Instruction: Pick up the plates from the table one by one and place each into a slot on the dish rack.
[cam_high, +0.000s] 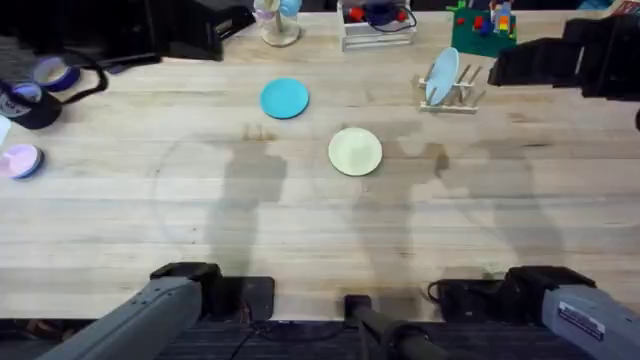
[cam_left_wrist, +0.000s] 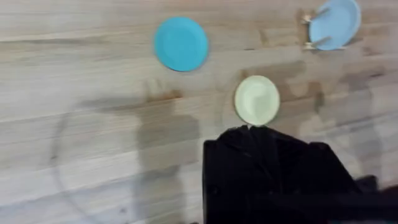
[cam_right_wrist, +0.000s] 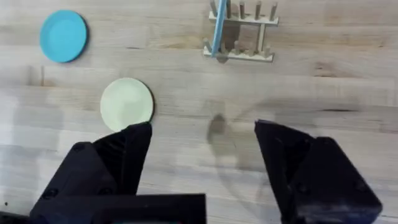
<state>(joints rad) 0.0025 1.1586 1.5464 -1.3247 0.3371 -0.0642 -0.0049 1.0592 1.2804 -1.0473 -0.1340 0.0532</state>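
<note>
Sky-blue plate (cam_high: 285, 98): flat on the counter (cam_high: 320, 230), left of centre toward the far edge. Cream-yellow plate (cam_high: 355, 151): flat, mid-counter, left of the right hand (cam_right_wrist: 202, 162), which is spread and empty. Dish rack (cam_high: 455, 92): far right, one whitish-blue plate (cam_high: 440, 76) slotted. Left hand: shut. Right arm judged nearer.
</note>
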